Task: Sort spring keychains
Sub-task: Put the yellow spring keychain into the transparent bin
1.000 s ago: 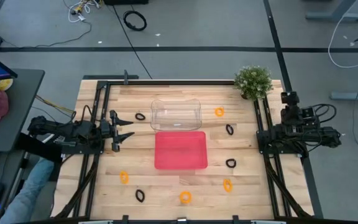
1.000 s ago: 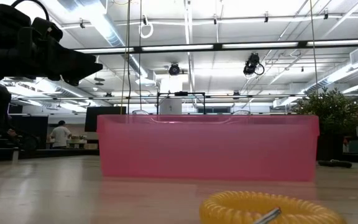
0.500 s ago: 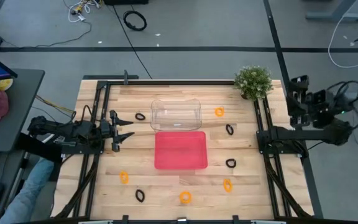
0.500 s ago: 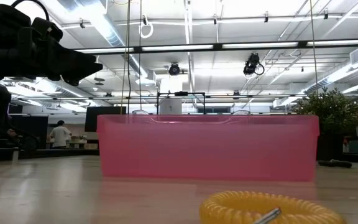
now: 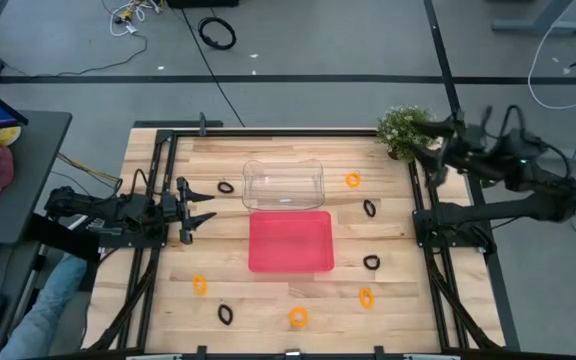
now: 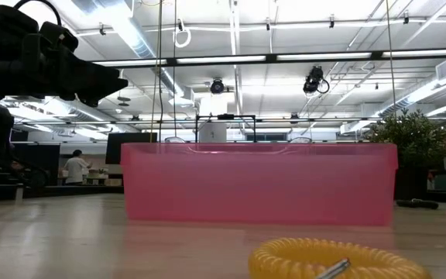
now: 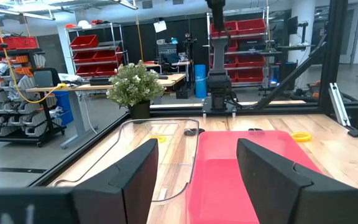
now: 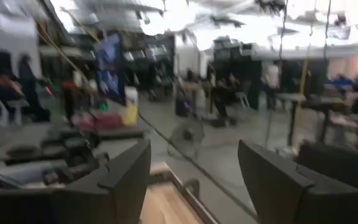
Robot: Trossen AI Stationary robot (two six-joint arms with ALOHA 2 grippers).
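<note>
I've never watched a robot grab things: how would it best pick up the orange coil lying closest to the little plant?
Probably from straight above: the orange keychain lies flat on the table, so one finger would go inside the ring and one outside, pinching a single side of the coil.

Eight little spring keychains scattered flat on the wooden table, none in a tray yet.

Orange ones: back right [image 5: 353,180], front left [image 5: 200,285], front middle [image 5: 298,318], front right [image 5: 366,297]. Black ones: back left by the clear tray [image 5: 226,187], right side [image 5: 369,208] and [image 5: 371,262], front left [image 5: 225,314].
</note>
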